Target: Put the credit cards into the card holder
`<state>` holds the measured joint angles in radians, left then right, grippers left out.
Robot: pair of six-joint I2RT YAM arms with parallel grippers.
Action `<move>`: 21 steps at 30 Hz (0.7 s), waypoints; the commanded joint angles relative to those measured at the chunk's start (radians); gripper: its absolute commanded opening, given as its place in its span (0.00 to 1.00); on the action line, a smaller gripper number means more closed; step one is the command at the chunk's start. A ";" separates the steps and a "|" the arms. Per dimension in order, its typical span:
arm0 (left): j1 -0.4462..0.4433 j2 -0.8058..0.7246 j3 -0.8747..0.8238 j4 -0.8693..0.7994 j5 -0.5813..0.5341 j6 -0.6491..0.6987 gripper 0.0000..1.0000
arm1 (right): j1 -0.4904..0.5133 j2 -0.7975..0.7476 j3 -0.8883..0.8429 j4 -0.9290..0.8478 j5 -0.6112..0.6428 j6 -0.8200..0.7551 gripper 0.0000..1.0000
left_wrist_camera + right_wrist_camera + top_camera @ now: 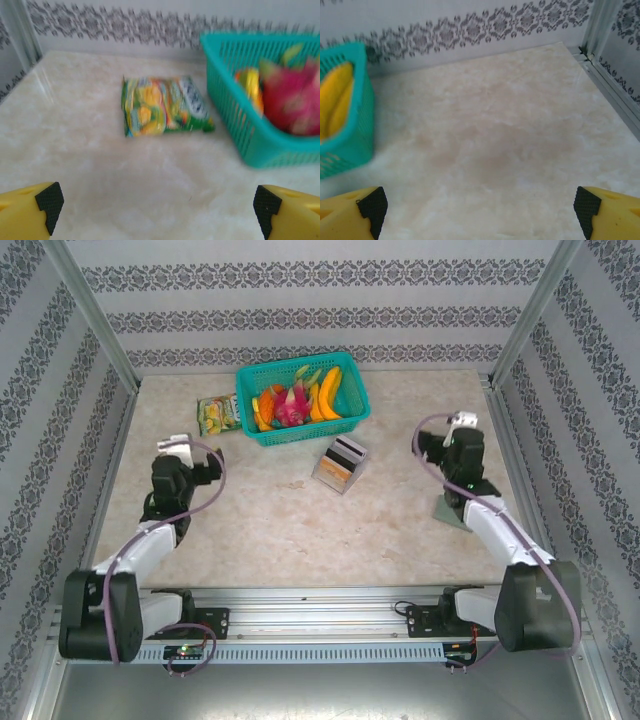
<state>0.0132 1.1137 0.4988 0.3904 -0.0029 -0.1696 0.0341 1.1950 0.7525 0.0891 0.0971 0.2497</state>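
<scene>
The left gripper (pixel 156 206) and right gripper (pixel 477 206) were both wide open, holding nothing. The credit cards (pixel 346 449) stood in a clear box (pixel 333 474) just in front of the teal basket (pixel 262 433). The card holder (pixel 449 514) lay well to the right of the basket. No card seemed to be in it yet.

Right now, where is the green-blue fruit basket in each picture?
Top view: basket at the back middle of the table.
Left wrist view: basket on the right side.
Right wrist view: basket at the left edge.
Shared landmark: the patterned wall right behind it.
</scene>
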 commanded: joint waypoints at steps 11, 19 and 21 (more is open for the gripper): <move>-0.032 -0.111 0.043 -0.324 0.450 -0.445 1.00 | -0.191 0.058 0.083 -0.638 -0.184 0.370 0.81; -0.085 -0.108 0.043 -0.387 0.443 -0.410 1.00 | -0.192 0.261 0.108 -0.608 -0.256 0.415 0.79; -0.088 -0.101 0.043 -0.383 0.438 -0.412 1.00 | -0.185 0.324 0.135 -0.614 -0.279 0.444 0.79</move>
<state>-0.0620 1.0092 0.5423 0.0326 0.4187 -0.5747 -0.1593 1.4612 0.8417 -0.5091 -0.1261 0.6418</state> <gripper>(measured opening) 0.998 0.793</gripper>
